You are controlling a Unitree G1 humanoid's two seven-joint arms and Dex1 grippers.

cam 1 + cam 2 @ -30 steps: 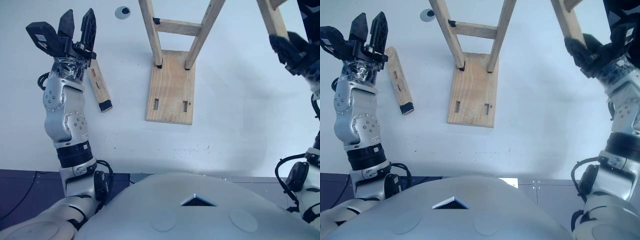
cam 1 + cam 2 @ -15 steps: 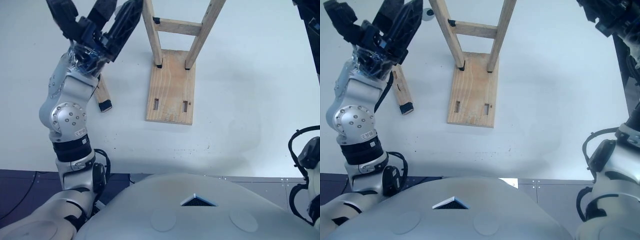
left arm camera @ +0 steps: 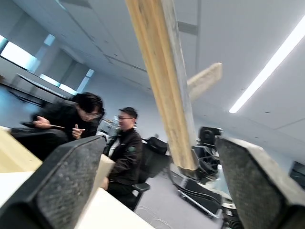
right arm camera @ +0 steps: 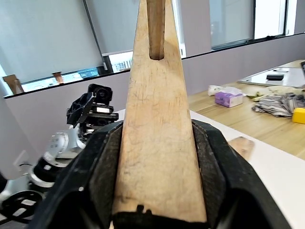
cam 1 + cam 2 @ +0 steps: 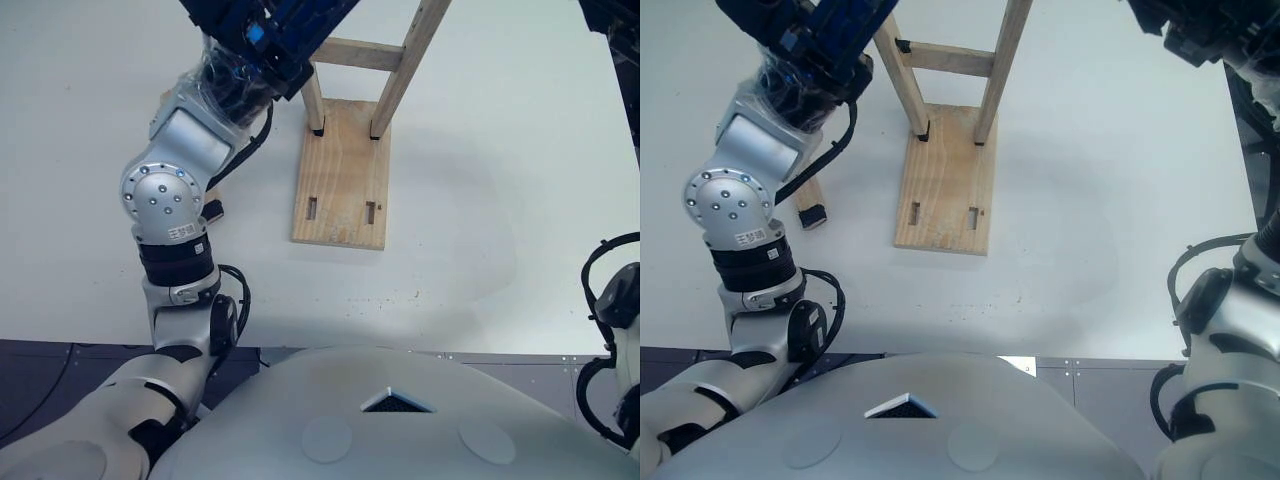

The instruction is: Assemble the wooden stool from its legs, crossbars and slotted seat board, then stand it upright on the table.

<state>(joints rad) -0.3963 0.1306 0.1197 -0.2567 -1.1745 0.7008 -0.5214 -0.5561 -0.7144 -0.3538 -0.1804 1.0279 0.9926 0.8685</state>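
- Board [image 5: 340,170]: flat on the white table [image 5: 480,200], long axis running straight away from the robot. Pale plank, rectangular, grain along its length.
- At the board's near end, two small rectangular slots [image 5: 312,208], side by side and open.
- At its far end, two legs [image 5: 305,70] seated in the board, standing up from it, splaying apart toward their tops in the head views. Square-section pale wood, dark marks at the joints.
- Crossbar [image 5: 355,55]: level between the two legs, well above the board, lying across the board's long axis.
- Loose leg [image 5: 813,213]: flat on the table left of the board, black-capped end toward the robot, long axis roughly parallel to the board's. Mostly hidden behind the left arm.
- Left gripper [image 3: 159,157]: up beside the left standing leg, above the table. Fingers [image 3: 71,181] spread wide, no leg between them, nothing gripped. Pads dark, rough, grainy.
- Right gripper [image 4: 157,191]: high at the far right, away from the board. Black fingers [image 4: 102,176] clamped on both flat sides of a held leg [image 4: 155,119].
- Held leg: long axis pointing straight out of the gripper; smooth pale wood, with a crossbar sticking out of the face toward the far end.
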